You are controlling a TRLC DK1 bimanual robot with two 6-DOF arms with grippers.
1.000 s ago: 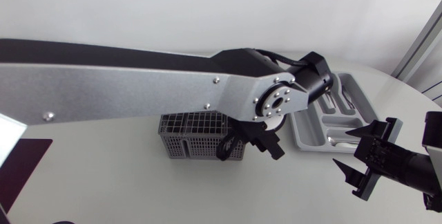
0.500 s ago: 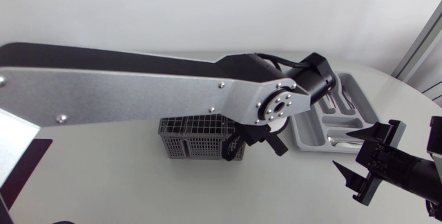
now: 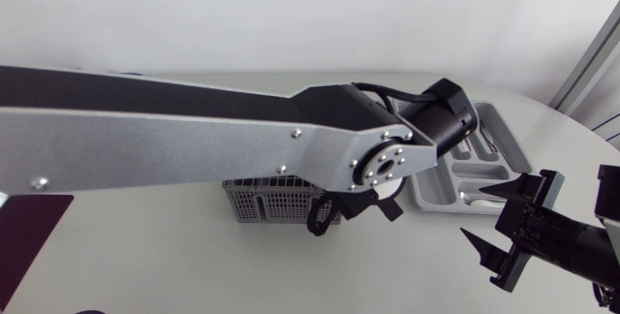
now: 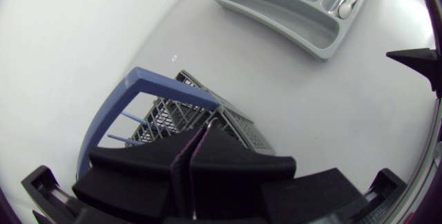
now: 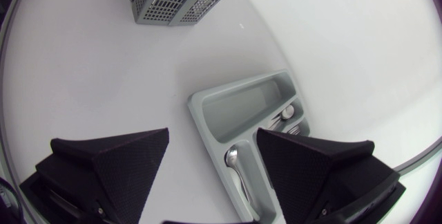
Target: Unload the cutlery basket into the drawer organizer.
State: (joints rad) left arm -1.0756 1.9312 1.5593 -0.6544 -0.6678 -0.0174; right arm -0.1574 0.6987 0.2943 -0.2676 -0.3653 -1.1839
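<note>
Cutlery basket point(image 4: 238, 126), grey mesh, blue handle point(image 4: 148, 82): probably light, rigid; grip handle. Directly beneath left claw point(image 4: 190, 156), closed, seemingly empty. Right claw point(image 5: 213, 133) wide, above drawer organizer point(image 5: 238, 110).

Overhead, left arm point(image 3: 194, 149) covers basket point(image 3: 263, 202); organizer point(image 3: 427, 201) lies open.

Grey wire-mesh cutlery basket point(image 3: 271, 203): upper rim covered by the silver left arm point(image 3: 194, 140) from above; contents screened by the black left gripper point(image 4: 195, 141).
Grey plastic drawer organizer point(image 3: 484, 173): far left corner hidden behind the arm's joint.
Small cutlery pieces point(image 5: 233, 156): possibly spoons, too small to be told.
</note>
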